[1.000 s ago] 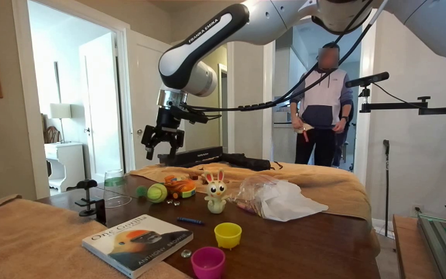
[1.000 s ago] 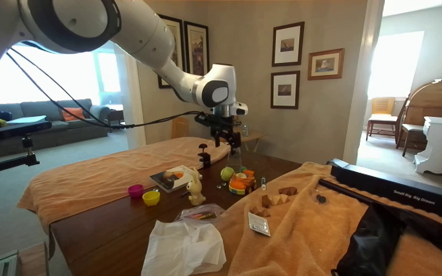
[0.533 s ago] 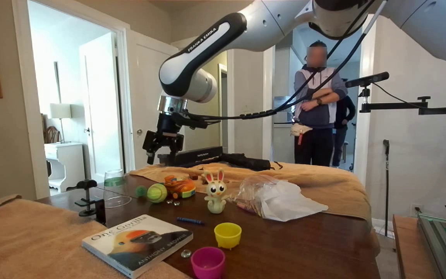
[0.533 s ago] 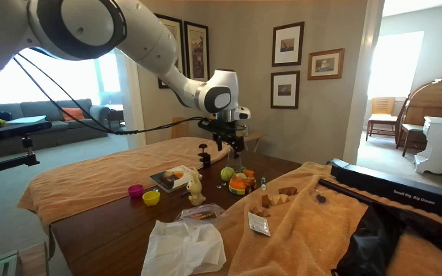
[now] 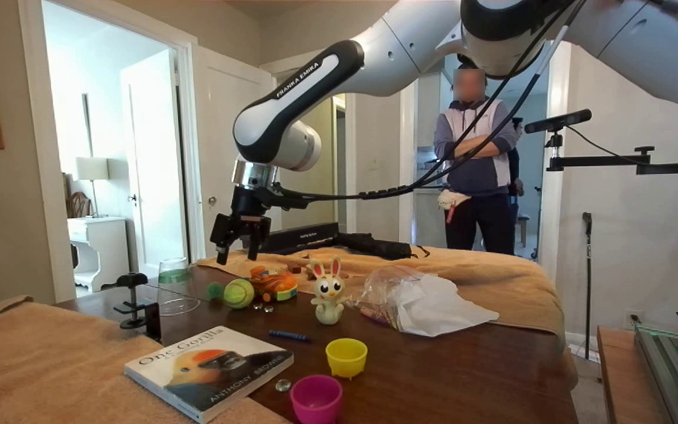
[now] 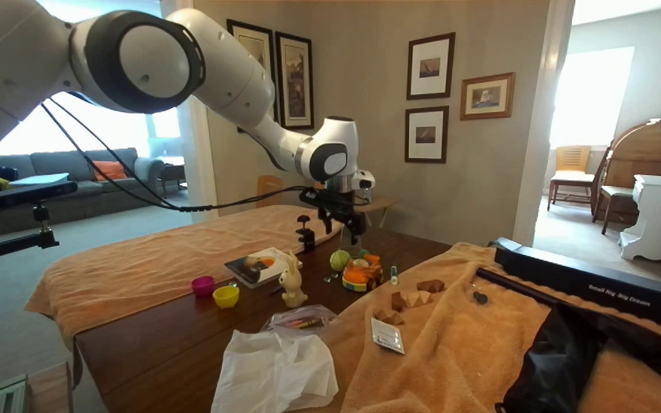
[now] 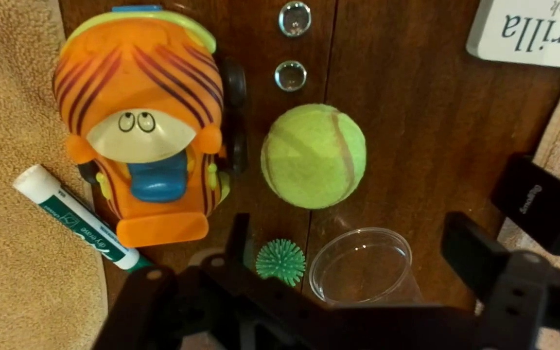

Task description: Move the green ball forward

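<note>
The green ball is a yellow-green tennis ball with a seam. It rests on the dark wood table in both exterior views (image 5: 238, 293) (image 6: 340, 260), and in the wrist view (image 7: 314, 155) it lies above the line between the fingertips. My gripper (image 5: 238, 258) is open and empty, above the table and the ball; it also shows in an exterior view (image 6: 342, 232) and in the wrist view (image 7: 349, 231). A smaller dark-green spiky ball (image 7: 281, 261) sits beside the green ball, just inside the finger at left in the wrist view.
A clear plastic cup (image 7: 360, 266) stands under the gripper. An orange toy car (image 7: 146, 107) is beside the ball, with two glass beads (image 7: 295, 18) close by. A black clamp (image 5: 133, 300), a book (image 5: 209, 371), a rabbit figure (image 5: 329, 294) and a marker (image 7: 83, 221) surround them.
The gripper has come down toward the table over the last second, staying open. It has shifted slightly in both exterior views. The ball and the objects on the table have not moved.
</note>
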Robot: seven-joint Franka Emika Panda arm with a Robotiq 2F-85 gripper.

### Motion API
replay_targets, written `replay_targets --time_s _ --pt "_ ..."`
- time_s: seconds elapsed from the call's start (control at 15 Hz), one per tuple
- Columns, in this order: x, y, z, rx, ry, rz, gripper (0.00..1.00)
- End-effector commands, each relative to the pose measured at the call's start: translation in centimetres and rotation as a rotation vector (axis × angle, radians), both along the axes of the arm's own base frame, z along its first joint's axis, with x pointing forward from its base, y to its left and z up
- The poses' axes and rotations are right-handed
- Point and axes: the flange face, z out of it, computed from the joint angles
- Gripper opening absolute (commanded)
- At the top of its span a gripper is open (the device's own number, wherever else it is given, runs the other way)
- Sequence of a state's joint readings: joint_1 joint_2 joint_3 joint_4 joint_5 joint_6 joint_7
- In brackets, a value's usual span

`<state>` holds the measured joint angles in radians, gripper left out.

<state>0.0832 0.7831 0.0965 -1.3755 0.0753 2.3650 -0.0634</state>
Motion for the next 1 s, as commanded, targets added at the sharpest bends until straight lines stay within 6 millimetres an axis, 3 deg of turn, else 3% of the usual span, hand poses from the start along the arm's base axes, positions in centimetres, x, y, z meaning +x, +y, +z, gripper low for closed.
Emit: replay_targets --time_s 0.0,0.93 --pt "1.3 0.4 -1.3 -0.014 -0.008 0.047 1.0" --pt "2.0 1.0 -4.3 -0.024 0.013 0.11 1.0"
